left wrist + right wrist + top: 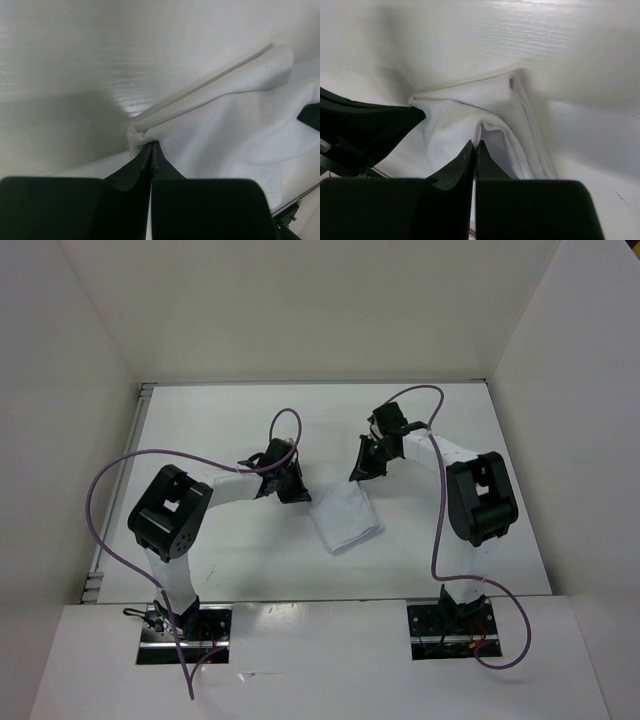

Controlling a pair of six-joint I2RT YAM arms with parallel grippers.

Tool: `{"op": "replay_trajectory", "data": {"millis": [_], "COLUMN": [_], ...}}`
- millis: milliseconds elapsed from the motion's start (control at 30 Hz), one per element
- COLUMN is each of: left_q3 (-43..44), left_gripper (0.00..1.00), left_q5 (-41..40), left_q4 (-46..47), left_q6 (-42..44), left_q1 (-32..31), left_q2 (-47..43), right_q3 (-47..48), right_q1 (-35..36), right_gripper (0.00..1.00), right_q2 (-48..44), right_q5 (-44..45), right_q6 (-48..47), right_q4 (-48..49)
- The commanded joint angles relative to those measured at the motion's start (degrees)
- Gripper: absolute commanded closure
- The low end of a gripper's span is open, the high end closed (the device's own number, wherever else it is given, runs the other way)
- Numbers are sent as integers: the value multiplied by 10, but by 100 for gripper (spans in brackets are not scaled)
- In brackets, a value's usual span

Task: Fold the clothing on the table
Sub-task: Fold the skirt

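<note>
While both sit pinched fully together, the two tools each grip the one white garment: the left tool (pixel 151 145) nips a bunched corner at its tips, the right tool (pixel 475 145) a raised fold. The clothing (pixel 345 522) lies rumpled between them on the counter (pixel 230 420).

Small white cloth (pixel 345 522) lies rumpled mid-table (pixel 250 575). Left gripper (pixel 297 490) at its far-left corner; right gripper (pixel 360 471) just beyond its far-right edge. Contact unclear from above. Purple cables (pixel 438 530) loop overhead.
</note>
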Motion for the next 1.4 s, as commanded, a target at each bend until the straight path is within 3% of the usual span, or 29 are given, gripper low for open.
{"op": "replay_trajectory", "data": {"millis": [0, 367, 433, 467, 500, 600, 767, 867, 933, 1067, 1133, 1200, 1367], "left_q3": [-23, -34, -34, -39, -39, -39, -34, -34, -40, -68, -86, -116, -163], "left_gripper": [100, 100, 100, 100, 100, 97, 83, 82, 80, 77, 72, 59, 46], "left_q5": [-47, -47, -42, -33, -33, -32, -29, -17, -17, -17, -23, -43, -51], "left_q4": [-20, -20, -20, -20, -20, -27, -43, -38, -38, -32, -32, -32, -27], "left_q6": [0, 0, 0, 0, -5, -5, -12, -18, -23, -30, -43, -49, -60], "left_q1": [2, 2, 2, 2, 2, -4, -24, -43, -53, -69, -83, -89, -100], "left_q2": [15, 10, -3, -8, -23, -66, -152, -193, -220, -270, -306, -332, -400], "right_q3": [34, 29, 29, 24, 24, 6, -12, -26, -48, -55, -62, -69, -105], "right_q1": [-18, -43, -43, -43, -43, -43, 1, 34, 45, 46, 46, 46, 40], "right_gripper": [100, 100, 95, 88, 81, 77, 75, 75, 74, 74, 74, 74, 75], "right_q2": [-10, 22, 22, 16, 9, -49, -169, -204, -210, -164, -128, -109, -76], "right_q5": [-9, 36, 76, 82, 94, 144, 256, 231, 158, 82, 75, 75, 112], "right_q6": [-16, -9, -9, -3, 5, 29, 59, 59, 59, 59, 59, 65, 77], "right_q4": [-12, -12, -23, -23, -23, -23, -46, -44, -13, 2, 8, 15, 20]}}
